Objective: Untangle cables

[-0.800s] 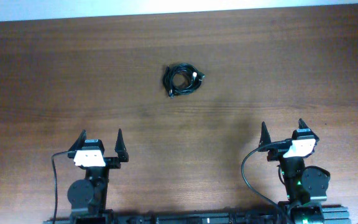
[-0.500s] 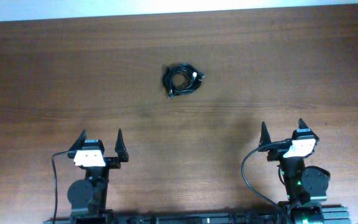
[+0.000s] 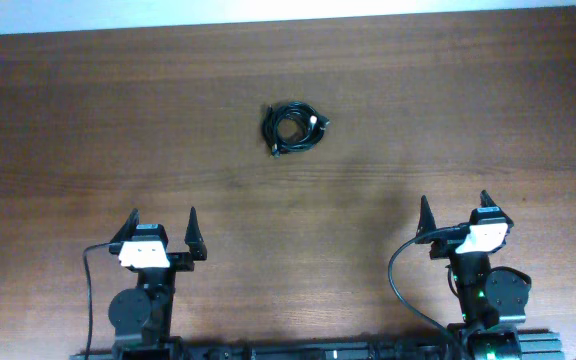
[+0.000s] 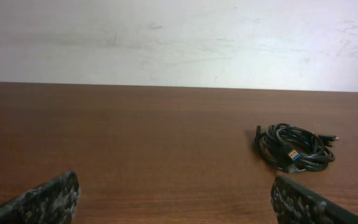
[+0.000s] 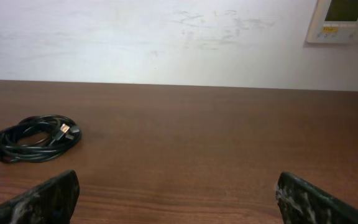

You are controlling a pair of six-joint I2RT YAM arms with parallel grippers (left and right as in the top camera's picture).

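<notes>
The cables [image 3: 292, 127] lie as one small coiled black bundle with a pale plug tip on the brown table [image 3: 468, 120], at its middle, towards the far side. The bundle also shows at the right in the left wrist view [image 4: 294, 147] and at the left in the right wrist view [image 5: 33, 138]. My left gripper [image 3: 161, 221] is open and empty at the near left, far from the bundle. My right gripper [image 3: 455, 207] is open and empty at the near right, also far from it.
A white wall [image 4: 179, 37] stands behind the table's far edge. A pale wall panel [image 5: 343, 20] hangs at the upper right in the right wrist view. Thick black wires [image 3: 400, 270] run from the arm bases at the near edge.
</notes>
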